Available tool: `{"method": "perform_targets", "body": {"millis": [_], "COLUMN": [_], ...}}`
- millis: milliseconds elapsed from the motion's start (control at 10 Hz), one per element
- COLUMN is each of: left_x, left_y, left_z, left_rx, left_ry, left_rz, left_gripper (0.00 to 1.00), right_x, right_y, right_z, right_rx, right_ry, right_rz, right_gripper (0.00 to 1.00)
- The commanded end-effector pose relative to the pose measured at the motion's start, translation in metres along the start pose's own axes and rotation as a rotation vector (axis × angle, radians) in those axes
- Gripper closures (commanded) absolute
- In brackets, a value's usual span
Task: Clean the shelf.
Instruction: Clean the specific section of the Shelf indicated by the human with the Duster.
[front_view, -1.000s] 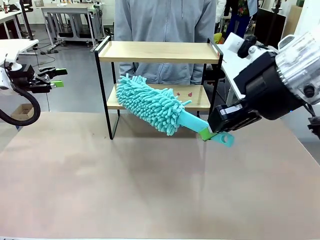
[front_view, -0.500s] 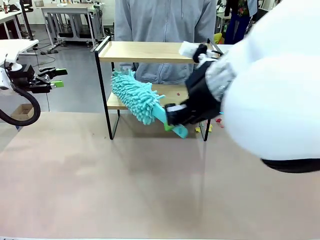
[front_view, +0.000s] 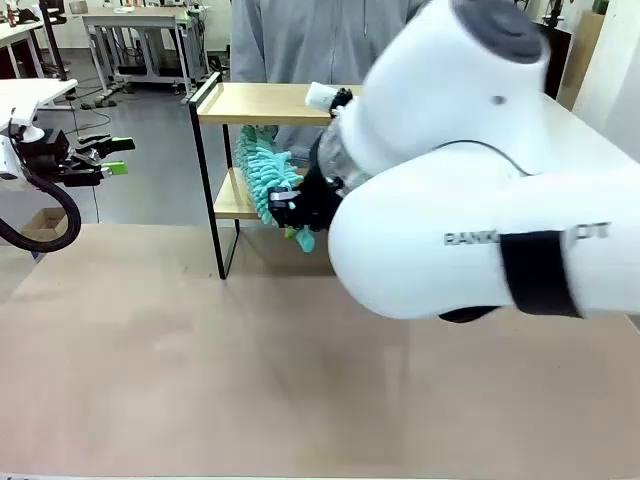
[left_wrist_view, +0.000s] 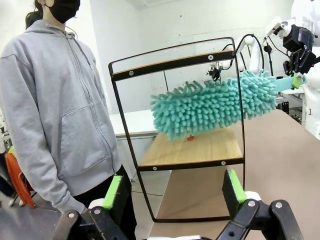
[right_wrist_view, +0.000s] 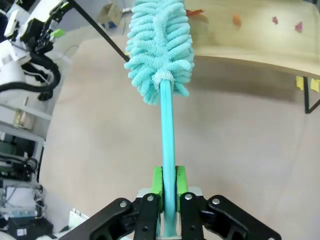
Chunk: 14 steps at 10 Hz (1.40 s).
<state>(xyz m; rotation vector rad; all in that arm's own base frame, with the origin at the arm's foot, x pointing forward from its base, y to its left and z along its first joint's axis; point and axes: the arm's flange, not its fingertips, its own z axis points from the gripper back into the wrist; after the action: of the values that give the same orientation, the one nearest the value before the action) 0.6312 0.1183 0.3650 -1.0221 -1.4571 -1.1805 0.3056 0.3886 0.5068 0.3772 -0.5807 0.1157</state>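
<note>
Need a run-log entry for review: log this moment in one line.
right gripper: shut on duster handle | duster head: between shelf boards | left gripper: open, apart from shelf

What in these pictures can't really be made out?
- Front view: the right arm hides the right half of the shelf and most of the duster.
- Right wrist view: the specks on the lower board are too small to identify.

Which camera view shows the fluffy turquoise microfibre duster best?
The left wrist view: the fluffy turquoise microfibre duster lies side-on there, part of its head above the lower wooden board. The right wrist view shows it lengthwise, handle clamped in the right gripper. In the front view the white right arm covers most of it.
</note>
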Motion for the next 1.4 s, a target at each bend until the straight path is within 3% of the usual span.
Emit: {"method": "perform_targets", "body": {"millis": [0, 600, 1300], "left_x": [0.003, 0.003, 0.003], "left_y": [-0.002, -0.002, -0.002], "left_z": [0.000, 0.000, 0.000], "left_rx": [-0.008, -0.008, -0.008], "left_ry": [0.007, 0.007, 0.007], "left_rz": [0.000, 0.000, 0.000], "left_gripper": [0.00, 0.00, 0.00], "right_x": [0.024, 0.053, 0.054], "right_y": [0.047, 0.093, 0.078], "right_z": [-0.030, -0.088, -0.121], "right_rx": [-0.052, -0.128, -0.134], "right_ry": [-0.058, -0.063, 0.003], "right_rz": [-0.036, -0.085, -0.136], "right_gripper": [0.87, 0.87, 0.87]}}
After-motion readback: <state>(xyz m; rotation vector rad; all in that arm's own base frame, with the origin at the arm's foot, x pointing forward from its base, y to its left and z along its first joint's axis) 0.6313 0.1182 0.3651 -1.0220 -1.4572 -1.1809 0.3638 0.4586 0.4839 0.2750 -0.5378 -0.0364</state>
